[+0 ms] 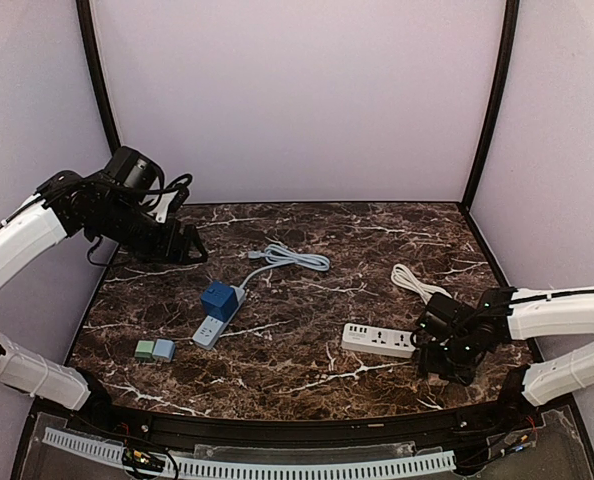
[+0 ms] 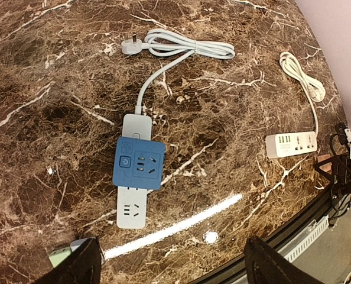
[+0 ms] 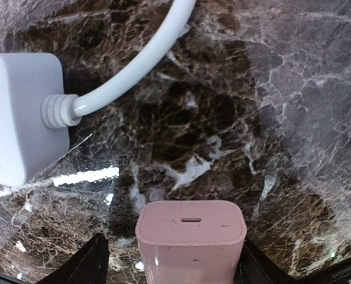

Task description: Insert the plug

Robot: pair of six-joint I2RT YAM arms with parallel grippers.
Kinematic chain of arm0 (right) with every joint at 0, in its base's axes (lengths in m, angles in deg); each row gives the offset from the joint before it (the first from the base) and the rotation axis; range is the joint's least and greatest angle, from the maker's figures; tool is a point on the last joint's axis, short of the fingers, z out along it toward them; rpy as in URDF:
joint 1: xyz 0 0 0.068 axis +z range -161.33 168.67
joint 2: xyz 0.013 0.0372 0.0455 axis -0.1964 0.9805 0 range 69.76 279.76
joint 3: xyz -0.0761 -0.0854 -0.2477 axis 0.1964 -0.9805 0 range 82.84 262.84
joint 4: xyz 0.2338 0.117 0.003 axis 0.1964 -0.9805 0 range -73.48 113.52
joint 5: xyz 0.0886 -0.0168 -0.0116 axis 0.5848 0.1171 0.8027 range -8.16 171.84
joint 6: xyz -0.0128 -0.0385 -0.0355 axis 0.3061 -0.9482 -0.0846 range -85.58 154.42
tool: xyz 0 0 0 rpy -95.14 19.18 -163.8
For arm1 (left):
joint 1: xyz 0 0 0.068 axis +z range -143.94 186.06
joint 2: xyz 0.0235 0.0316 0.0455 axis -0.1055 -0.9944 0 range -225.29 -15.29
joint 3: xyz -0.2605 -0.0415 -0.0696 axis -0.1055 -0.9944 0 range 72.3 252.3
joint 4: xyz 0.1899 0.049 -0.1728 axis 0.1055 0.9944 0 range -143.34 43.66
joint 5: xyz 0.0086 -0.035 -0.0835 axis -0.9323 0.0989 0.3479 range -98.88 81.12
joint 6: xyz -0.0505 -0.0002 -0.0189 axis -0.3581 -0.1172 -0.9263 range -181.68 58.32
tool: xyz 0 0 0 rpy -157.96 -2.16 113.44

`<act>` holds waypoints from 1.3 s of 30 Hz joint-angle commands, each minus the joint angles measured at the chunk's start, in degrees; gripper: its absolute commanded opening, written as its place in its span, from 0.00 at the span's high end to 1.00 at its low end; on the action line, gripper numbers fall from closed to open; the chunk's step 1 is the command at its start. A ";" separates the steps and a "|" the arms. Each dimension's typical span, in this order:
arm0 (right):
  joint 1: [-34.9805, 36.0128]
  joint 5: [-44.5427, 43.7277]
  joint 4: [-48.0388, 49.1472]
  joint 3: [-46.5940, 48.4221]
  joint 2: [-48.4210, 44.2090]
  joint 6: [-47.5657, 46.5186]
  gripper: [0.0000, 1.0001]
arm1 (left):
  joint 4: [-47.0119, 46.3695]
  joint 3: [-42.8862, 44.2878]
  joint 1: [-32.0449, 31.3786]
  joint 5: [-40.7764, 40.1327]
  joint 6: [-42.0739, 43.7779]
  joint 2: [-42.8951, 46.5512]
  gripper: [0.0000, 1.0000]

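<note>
Two fingers (image 3: 93,263) of the right hand (image 3: 172,266) stand apart on either side of the pink plug (image 3: 190,234), open rather than clamped. The finger nearer the white strip (image 3: 22,118) leaves a gap, and the other lies close against the plug's side. The plug sits on the surface (image 1: 307,225) just beside the white strip's cable end, with a small slot port in the face turned to the wrist camera. From that end the cable (image 3: 140,65) leaves and, in the top view, runs to a loose coil behind the white strip.

The left hand (image 2: 172,269) hangs high above the surface, far left of the white strip, its fingers wide apart and open. Under it, left of the white strip and well apart from it, lies a pale strip (image 2: 132,210). This one holds something: a blue adapter (image 2: 139,163) is seated in its middle, and one socket shows at its near end. Its cord (image 2: 181,50) curls back to a looped bundle ending in a pronged head. Farther left still of the white strip, two small blocks (image 1: 154,350), one green and one grey-blue, sit touching.
</note>
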 commanded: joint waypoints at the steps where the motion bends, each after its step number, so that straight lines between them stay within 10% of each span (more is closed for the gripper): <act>1: -0.40 -0.46 1.43 -0.74 0.73 -0.15 0.34 | -0.49 0.36 0.11 1.26 -0.51 -0.52 0.17; 24: -0.40 -0.64 -1.14 1.05 2.95 2.77 0.59 | -1.54 -0.07 0.11 1.73 -0.68 -0.79 0.19; 39: -0.22 -7.11 -4.60 20.06 0.49 -14.84 0.66 | 2.65 5.17 0.11 6.42 -2.40 -2.49 0.20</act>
